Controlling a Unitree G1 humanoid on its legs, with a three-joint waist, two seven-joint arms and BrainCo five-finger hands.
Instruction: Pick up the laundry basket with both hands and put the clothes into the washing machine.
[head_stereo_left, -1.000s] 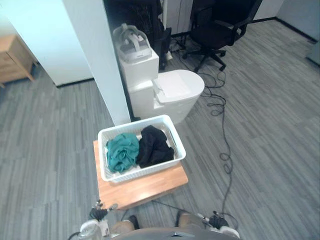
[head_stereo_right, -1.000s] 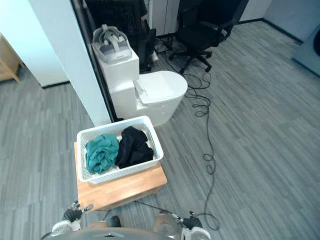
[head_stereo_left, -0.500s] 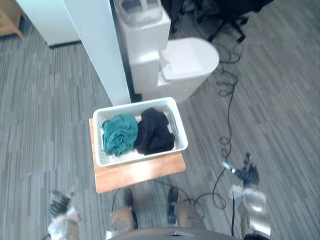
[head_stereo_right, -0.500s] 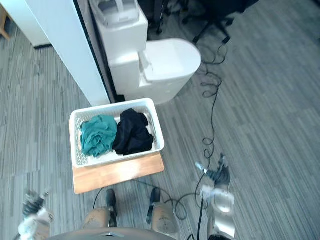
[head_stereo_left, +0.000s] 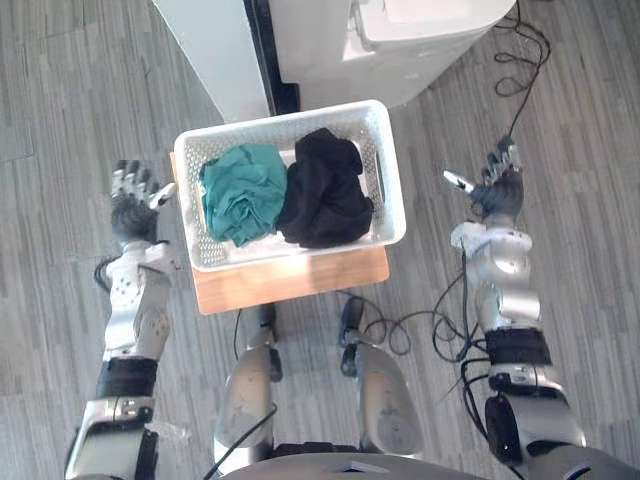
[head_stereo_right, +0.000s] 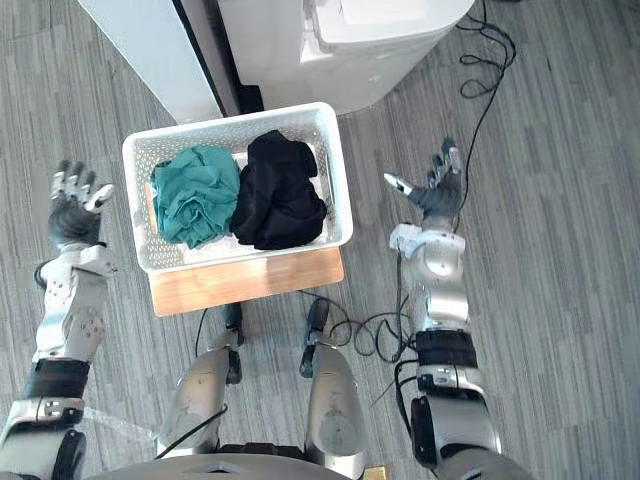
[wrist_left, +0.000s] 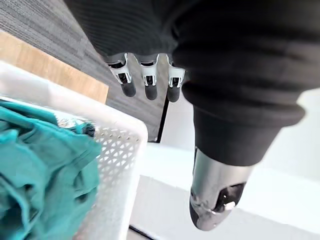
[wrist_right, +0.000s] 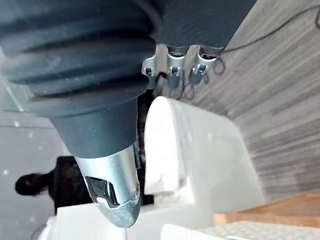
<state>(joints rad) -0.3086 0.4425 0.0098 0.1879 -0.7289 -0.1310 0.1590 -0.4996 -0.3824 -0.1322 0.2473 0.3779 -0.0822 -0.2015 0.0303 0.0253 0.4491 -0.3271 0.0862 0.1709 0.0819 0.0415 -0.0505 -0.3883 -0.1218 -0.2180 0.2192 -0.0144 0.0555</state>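
- While clothes (head_stereo_left: 320, 195) are covering the laundry basket's (head_stereo_left: 290, 113) floor, the left hand (head_stereo_left: 130, 213) is hovering left of it, fingers spread.
- The right hand (head_stereo_left: 497, 192), likewise spread, is hovering opposite.

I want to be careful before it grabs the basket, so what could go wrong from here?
The left hand and right hand are open, clear of the laundry basket; an uneven grab could tip it. It overhangs the wooden stand, so a one-sided push might slide it off. The black garment is heaped near the rim and could spill.
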